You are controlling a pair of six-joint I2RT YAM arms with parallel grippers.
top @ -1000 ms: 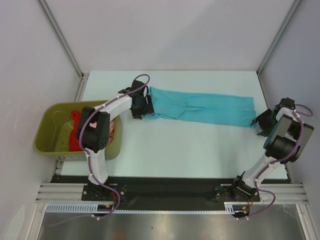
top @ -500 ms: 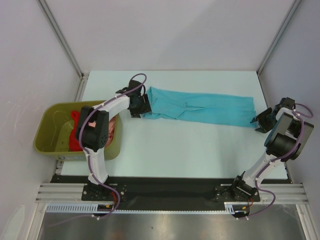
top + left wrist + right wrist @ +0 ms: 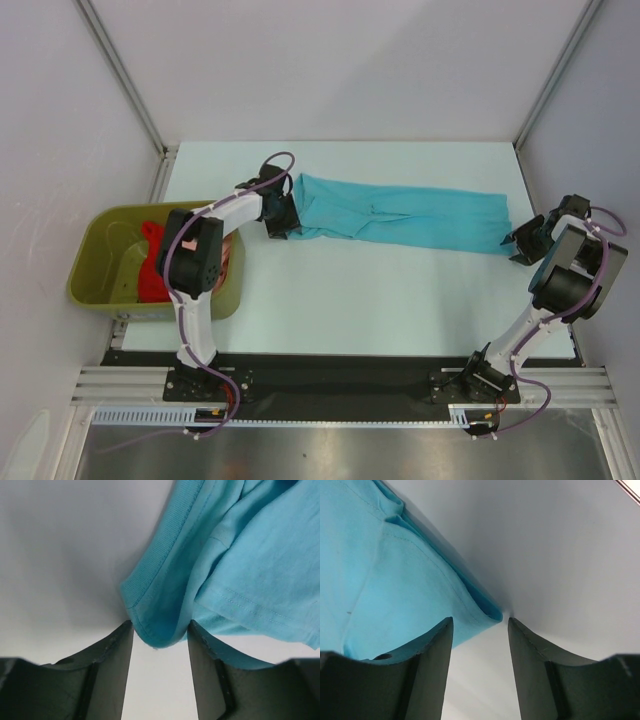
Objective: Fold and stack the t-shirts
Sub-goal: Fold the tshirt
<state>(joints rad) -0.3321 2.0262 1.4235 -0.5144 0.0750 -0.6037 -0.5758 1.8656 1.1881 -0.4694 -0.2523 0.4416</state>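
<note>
Top view with two wrist views. Three t-shirts were counted: one turquoise-blue t-shirt, one red t-shirt and one salmon-pink t-shirt. There were also two arms, each with one gripper, one olive-green tub and one white table.

The turquoise-blue t-shirt lay on the table as a long narrow band running left to right across the far half. The red and salmon-pink t-shirts lay bunched inside the tub, which sat on the table's left end.

The left gripper was at the band's left end. In its wrist view the two fingers stood partly apart on either side of a ribbed, folded corner. The cloth touched both tips but did not look squeezed.

The right gripper was at the band's right end. Its fingers also stood partly apart. The hemmed corner reached into the gap beside the left finger and stopped short of the right one.

The left arm covered most of the salmon-pink t-shirt, leaving only a sliver visible. The tub wall and the arm cut off part of the red t-shirt. Both wrist views showed the fingers, a large patch of cloth and some of the table. The top view did not show how many layers the band had.
</note>
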